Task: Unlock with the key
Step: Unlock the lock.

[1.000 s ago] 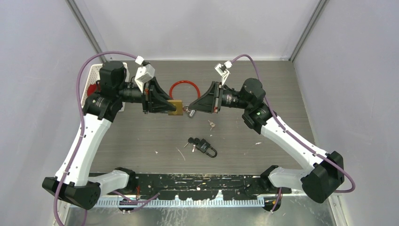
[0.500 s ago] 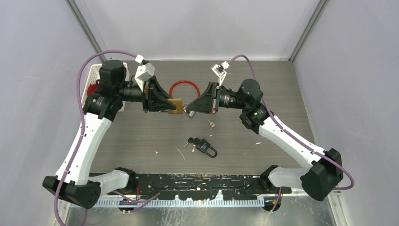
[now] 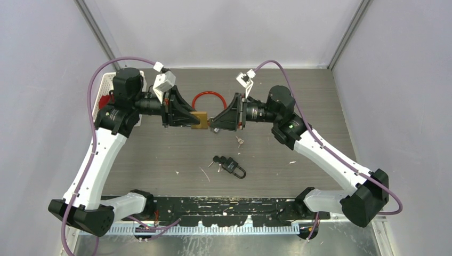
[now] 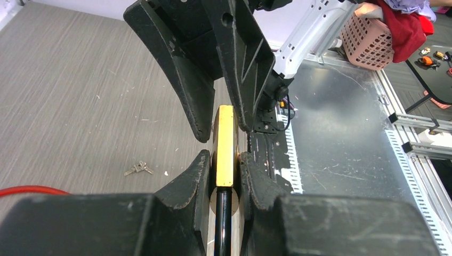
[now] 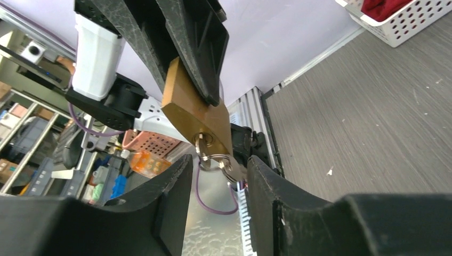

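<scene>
The left end effector [image 4: 225,165] is clenched on a brass padlock [image 3: 199,120], a flat, smooth, rectangular block held broad face up above the bench [image 3: 298,96], just left of centre in the top view. Its long axis runs left to right there, with the keyhole end pointing right. A silver key [image 5: 204,141] sits in that end, and a wire ring with more metal hangs from it. The right end effector [image 5: 219,165] is released, its matte black fingers standing apart on either side of the ring. A thin red loop [image 3: 208,93] arcs just above the lock. There are two padlocks in all: the second, black [image 3: 233,167], lies lower on the grey wood-grain bench. One small loose key bunch [image 3: 239,141] lies between them.
</scene>
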`<state>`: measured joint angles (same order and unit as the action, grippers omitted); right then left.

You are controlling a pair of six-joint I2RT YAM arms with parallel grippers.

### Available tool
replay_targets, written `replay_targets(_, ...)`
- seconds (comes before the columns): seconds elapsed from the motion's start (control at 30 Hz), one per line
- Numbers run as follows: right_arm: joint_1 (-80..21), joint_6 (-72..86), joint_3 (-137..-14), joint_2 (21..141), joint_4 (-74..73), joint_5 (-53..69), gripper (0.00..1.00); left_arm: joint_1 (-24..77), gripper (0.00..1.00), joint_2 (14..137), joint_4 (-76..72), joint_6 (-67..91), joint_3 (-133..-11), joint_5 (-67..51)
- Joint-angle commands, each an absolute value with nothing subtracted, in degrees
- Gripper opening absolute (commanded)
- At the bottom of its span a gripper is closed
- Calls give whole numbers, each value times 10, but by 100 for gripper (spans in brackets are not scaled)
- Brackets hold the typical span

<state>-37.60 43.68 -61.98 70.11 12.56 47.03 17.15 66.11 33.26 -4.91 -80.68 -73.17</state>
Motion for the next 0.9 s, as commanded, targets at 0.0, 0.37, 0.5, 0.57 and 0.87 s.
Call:
replay_targets(0.0,-368,383,-657,682,81,459,47,172,0,647,283,-41,-828,-763)
replay_targets(0.37,-365,362,-689,691,73,459,49,172,0,647,283,-37,-829,-768)
replay_targets(0.5,-364,385,-687,702,95,471,39,172,0,647,282,-37,-829,-769)
replay_targets(0.57,-365,398,-679,705,111,476,33,172,0,647,281,-37,-829,-769)
replay_targets(0.87,-367,416,-673,712,123,488,32,173,0,646,271,-28,-830,-769)
